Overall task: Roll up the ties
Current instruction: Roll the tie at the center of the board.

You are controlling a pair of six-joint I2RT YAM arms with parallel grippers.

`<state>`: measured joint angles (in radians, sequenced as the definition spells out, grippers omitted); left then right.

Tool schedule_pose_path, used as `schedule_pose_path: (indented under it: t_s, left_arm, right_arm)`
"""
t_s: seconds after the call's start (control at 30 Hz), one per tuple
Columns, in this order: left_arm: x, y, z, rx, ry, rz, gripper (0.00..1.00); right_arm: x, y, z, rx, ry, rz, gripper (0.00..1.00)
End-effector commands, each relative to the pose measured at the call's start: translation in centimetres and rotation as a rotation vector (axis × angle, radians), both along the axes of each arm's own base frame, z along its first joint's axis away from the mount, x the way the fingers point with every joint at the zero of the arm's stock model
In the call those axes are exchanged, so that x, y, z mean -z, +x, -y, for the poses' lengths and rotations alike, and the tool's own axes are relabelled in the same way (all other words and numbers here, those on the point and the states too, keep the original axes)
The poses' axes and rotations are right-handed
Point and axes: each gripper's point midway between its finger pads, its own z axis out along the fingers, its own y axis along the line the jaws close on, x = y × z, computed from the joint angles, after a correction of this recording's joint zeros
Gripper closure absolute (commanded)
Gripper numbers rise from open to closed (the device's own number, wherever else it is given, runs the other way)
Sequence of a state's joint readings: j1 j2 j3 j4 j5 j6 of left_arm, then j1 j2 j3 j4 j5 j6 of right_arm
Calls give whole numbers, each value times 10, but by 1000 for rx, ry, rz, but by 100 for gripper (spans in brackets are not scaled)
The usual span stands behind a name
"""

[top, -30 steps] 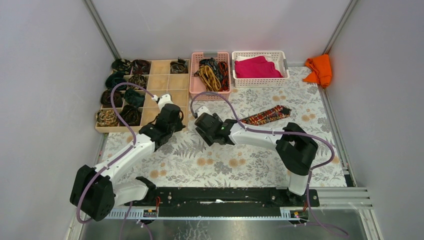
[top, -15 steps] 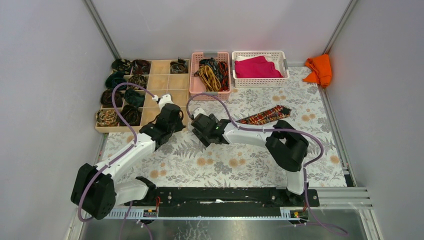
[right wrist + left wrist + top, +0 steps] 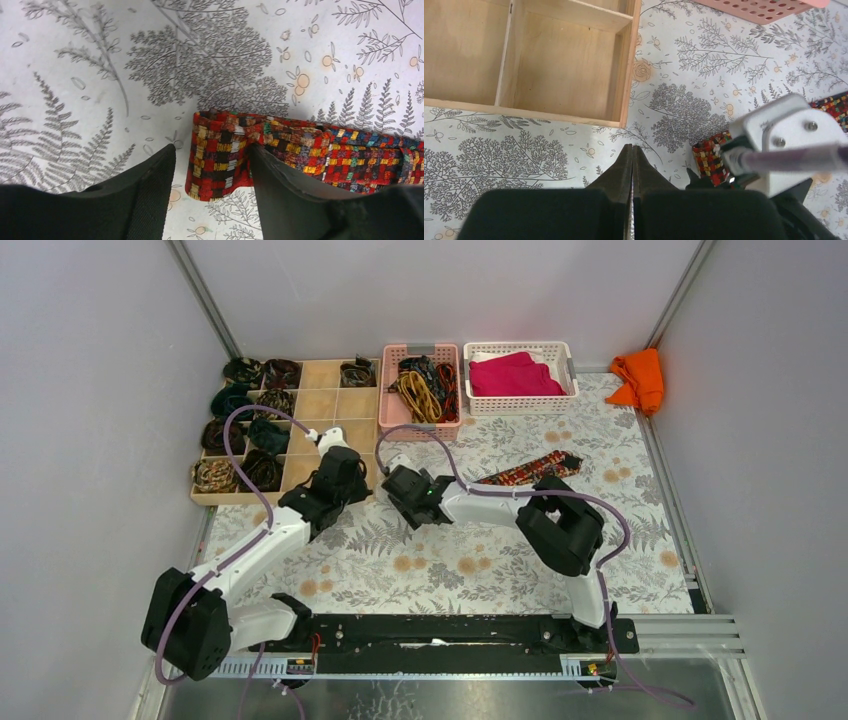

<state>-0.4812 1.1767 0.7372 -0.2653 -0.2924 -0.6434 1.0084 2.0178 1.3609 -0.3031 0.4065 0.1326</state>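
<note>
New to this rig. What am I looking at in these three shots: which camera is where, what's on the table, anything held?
Two robot arms are bolted at the table's near edge, each ending in two fingers. The wide shot comes from a fixed camera above and behind them. The other two come from cameras on each wrist.

On the flowered tablecloth sit:
- a wooden divided tray with rolled ties in its left cells
- a pink basket of loose ties
- a white basket holding magenta cloth
- an orange cloth at the far right
- one red-orange checked necktie laid out on the cloth

The left fingers are shut on nothing beside the tray's corner. The right fingers are open, straddling that necktie's end, not clamped.
</note>
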Motion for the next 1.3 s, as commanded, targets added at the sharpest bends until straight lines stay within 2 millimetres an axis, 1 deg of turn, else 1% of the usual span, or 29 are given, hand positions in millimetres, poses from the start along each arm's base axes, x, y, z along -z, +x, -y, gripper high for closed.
schedule_pose_path:
  t_s: [0.0,0.1,0.2,0.3,0.37,0.4,0.5,0.6,0.63,0.67,0.77,0.8,0.83,0.97,1.0,1.07,1.2,1.27]
  left_arm:
    - [-8,5,2,12,-27,49,100]
    - [-9,6,5,21,-34,51,100]
    - [-5,8,7,27,-33,44,100]
    - [0,11,11,34,-47,36,100]
    - [2,14,15,39,-58,34,100]
    - [4,16,17,42,-62,29,100]
    - [6,24,24,52,-69,28,100]
    - [15,36,31,56,-76,6,100]
    - [14,40,34,62,-86,6,100]
    - [21,43,36,63,-88,-15,100]
    - [30,51,46,78,-108,-38,100]
    - [32,54,49,86,-116,-39,100]
    - [33,57,52,92,-122,-40,100]
    - [38,63,61,128,-124,-49,100]
    - [39,65,64,141,-131,-48,100]
    - [39,69,70,161,-145,-38,100]
    - [41,70,83,221,-180,-29,100]
    - [42,69,93,269,-213,-34,100]
  right_arm:
    - [13,10,12,86,22,-78,40]
    - [20,14,22,125,35,-116,47]
    - [23,16,25,143,46,-130,55]
    - [23,15,21,136,68,-143,67]
    - [19,15,14,133,106,-148,73]
    - [15,14,11,131,129,-153,75]
    - [-5,10,-4,130,243,-164,77]
    - [-26,3,-16,126,350,-184,77]
    - [-33,2,-20,124,384,-190,77]
    - [-38,-2,-24,115,411,-202,77]
    - [-48,-9,-31,112,489,-230,78]
    - [-51,-12,-33,111,515,-237,78]
    - [-60,-14,-37,102,559,-243,78]
    - [-74,-23,-44,105,701,-302,78]
    - [-80,-24,-49,95,750,-324,78]
    - [-80,-24,-47,101,788,-358,78]
    - [-85,-23,-42,115,945,-451,78]
    - [-82,-22,-35,132,986,-493,78]
